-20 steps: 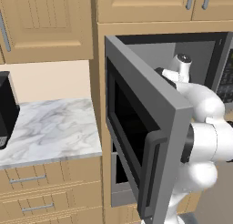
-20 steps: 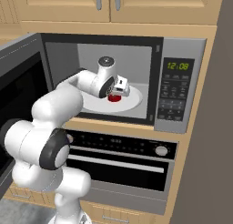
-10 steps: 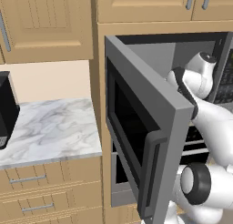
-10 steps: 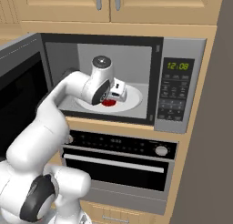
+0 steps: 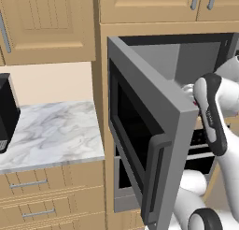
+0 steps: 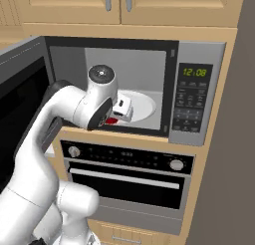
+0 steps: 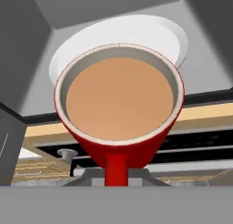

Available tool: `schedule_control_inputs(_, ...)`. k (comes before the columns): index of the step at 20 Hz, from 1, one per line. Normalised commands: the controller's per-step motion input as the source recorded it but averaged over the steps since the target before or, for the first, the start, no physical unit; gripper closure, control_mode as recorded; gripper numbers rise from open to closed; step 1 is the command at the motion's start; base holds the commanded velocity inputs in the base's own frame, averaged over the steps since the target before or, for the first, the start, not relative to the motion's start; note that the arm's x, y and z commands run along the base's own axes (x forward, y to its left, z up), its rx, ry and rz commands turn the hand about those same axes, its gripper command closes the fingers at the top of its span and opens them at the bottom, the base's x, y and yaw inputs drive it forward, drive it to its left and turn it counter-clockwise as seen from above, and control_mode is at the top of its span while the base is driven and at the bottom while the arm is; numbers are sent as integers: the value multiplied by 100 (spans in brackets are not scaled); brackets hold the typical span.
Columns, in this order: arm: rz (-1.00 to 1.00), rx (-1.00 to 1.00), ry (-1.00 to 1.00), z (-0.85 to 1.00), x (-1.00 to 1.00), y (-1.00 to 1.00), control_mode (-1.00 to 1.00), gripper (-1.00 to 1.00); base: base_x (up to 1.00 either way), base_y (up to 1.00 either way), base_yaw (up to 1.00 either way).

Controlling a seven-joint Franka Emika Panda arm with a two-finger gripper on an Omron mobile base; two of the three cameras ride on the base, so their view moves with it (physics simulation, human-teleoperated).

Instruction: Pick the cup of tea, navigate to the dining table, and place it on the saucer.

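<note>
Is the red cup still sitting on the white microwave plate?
Apart. The hand view shows the cup raised at the microwave's mouth, with the plate behind it and the oven front visible beneath its base.

open microwave (image 6: 149,89), white turntable (image 7: 150,34), oven (image 6: 124,184), marble counter (image 5: 46,131)

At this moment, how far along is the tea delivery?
Done: the hand is shut on the red cup of tea, at the open microwave's mouth above the oven.
In hand: carrying it out.
Left: driving to the dining table and setting it on the saucer.
</note>
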Motion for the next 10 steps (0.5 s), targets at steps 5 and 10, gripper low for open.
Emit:
schedule_control_inputs(5,0,2,-3,10,-95,0,-100,100,0,0,0)
schedule_control_inputs(10,0,0,-16,2,-67,0,-100,100,0,0,0)
